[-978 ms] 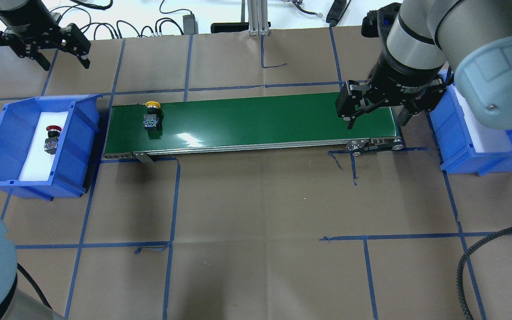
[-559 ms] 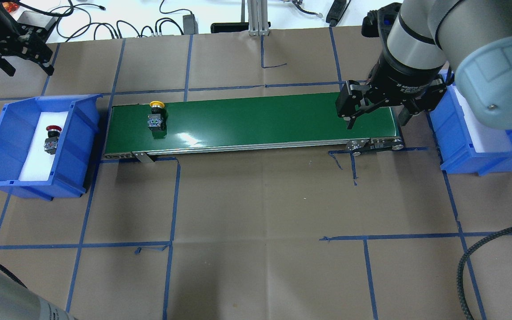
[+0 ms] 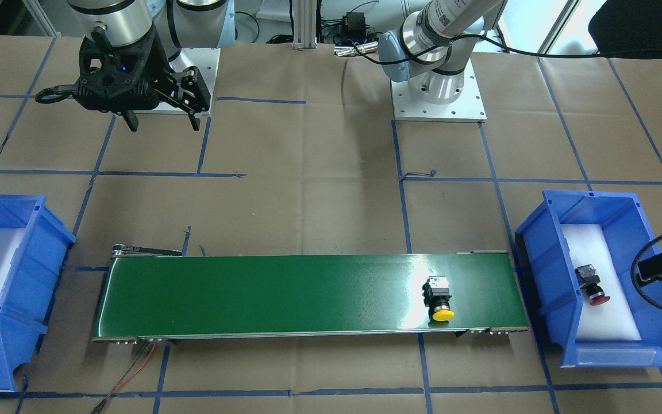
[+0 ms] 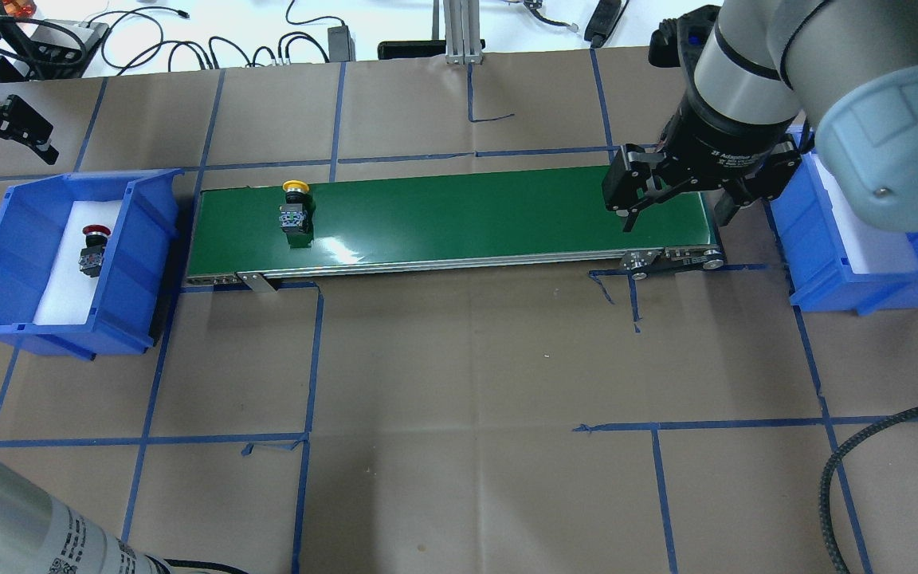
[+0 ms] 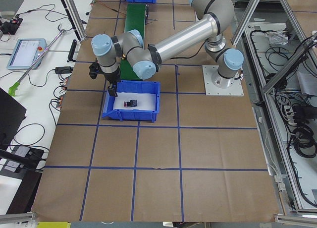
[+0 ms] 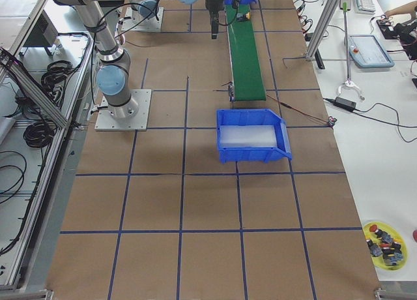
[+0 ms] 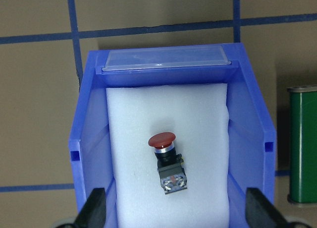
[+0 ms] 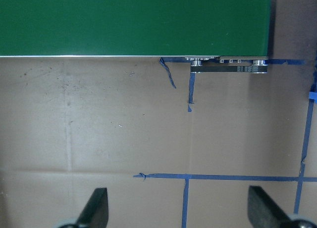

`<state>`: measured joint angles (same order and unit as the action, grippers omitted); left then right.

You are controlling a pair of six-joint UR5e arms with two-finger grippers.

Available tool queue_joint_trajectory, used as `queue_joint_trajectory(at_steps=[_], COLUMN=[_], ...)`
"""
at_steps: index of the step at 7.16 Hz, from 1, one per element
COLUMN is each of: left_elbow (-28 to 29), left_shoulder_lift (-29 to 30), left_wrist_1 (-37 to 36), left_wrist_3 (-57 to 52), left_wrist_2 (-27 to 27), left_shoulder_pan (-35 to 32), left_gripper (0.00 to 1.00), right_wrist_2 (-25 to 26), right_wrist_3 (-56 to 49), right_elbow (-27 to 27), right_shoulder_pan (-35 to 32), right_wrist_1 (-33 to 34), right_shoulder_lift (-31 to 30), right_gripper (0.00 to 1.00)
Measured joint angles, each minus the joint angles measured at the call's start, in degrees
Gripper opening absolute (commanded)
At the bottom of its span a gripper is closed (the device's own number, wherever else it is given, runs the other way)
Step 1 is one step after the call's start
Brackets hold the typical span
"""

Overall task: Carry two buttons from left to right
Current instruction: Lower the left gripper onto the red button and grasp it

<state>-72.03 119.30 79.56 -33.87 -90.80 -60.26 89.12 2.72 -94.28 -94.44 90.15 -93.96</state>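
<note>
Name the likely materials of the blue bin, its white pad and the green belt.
Blue bin: moulded plastic, semi-gloss, with ribs and slots in its walls.
White pad: probably foam; matte, with soft uneven edges.
Green belt: likely smooth rubber or PVC; glossy, with a glare patch.

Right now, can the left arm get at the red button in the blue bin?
Probably yes. The left gripper hangs open near the open-topped blue bin, and nothing covers the red button lying alone on the white foam.
</note>
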Motion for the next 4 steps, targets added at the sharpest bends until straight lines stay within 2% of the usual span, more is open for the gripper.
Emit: queue_joint_trajectory(at_steps=[2, 4], left_elbow=[-1.8, -7.5], left_shoulder_lift=[2.0, 1.6], left_wrist_1=[-3.5, -10.4], left_wrist_3=[0.0, 0.1], left_wrist_2=[0.2, 0.1], left_shoulder_pan=[0.0, 0.0], left_gripper=[0.98, 0.99], right_wrist_2=[0.0, 0.0], right_wrist_3=[0.0, 0.0], right_elbow=[0.0, 0.0], right_shoulder_pan=[0.0, 0.0], right_wrist_1=[0.1, 0.0], right_shoulder_lift=[0.0, -0.1], right_gripper=[1.00, 1.00])
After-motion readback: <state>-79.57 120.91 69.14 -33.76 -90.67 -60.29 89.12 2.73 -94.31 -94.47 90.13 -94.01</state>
